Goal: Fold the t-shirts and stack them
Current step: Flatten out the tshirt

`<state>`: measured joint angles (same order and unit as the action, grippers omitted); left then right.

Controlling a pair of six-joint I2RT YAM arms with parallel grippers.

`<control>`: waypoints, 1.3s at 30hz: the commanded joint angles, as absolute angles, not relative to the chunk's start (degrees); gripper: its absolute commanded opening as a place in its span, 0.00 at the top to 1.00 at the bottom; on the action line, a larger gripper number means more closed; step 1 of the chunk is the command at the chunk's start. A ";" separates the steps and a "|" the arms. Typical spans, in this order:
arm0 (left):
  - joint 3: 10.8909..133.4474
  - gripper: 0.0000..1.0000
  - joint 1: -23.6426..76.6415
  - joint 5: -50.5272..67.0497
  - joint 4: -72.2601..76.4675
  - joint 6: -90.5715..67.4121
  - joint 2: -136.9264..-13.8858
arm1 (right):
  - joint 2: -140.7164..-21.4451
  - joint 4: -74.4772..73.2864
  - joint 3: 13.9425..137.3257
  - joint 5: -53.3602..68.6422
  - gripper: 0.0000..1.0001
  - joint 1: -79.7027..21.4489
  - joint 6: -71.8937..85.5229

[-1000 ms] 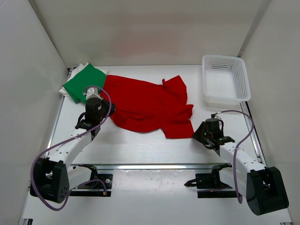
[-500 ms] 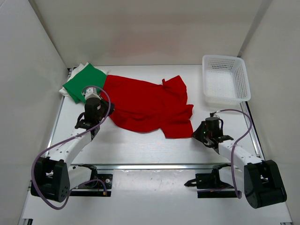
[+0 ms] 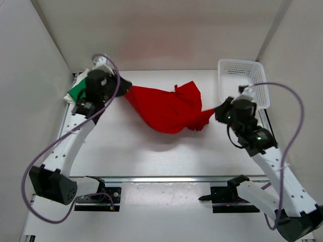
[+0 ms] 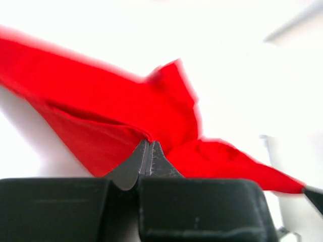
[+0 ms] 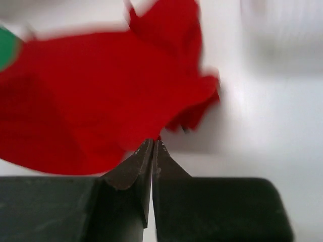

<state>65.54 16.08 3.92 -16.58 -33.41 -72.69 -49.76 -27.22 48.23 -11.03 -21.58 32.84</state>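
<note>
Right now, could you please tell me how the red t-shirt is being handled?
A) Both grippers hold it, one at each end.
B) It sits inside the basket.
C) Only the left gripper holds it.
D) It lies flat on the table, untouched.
A: the left gripper and the right gripper are each shut on an end of the red t-shirt, which sags between them.

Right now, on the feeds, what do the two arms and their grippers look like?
Both arms have white links with black joints and black bases. A thin purple cable loops loosely along the left arm and another along the right arm. The left gripper and right gripper are alike: a black blocky body carrying two dark grey fingers that taper to narrow tips.
</note>
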 commanded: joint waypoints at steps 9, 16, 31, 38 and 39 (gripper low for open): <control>98.06 1.00 0.18 19.95 -31.28 -32.86 -67.50 | -64.47 -48.14 108.12 -34.63 1.00 -31.63 11.53; 113.28 1.00 -4.74 20.93 -35.41 -35.51 -71.10 | -70.85 -4.66 114.79 -71.54 1.00 -75.75 -31.01; 78.87 1.00 -0.70 9.59 -21.10 -34.28 -70.74 | -77.59 -29.62 96.34 1.63 1.00 -16.23 3.48; 91.34 1.00 2.90 5.54 -21.17 -33.40 -90.41 | -106.48 -35.59 124.15 13.96 1.00 -4.05 4.04; 94.71 1.00 3.42 6.58 -23.18 -33.92 -94.70 | -108.52 -36.12 131.50 16.50 0.99 -2.74 5.35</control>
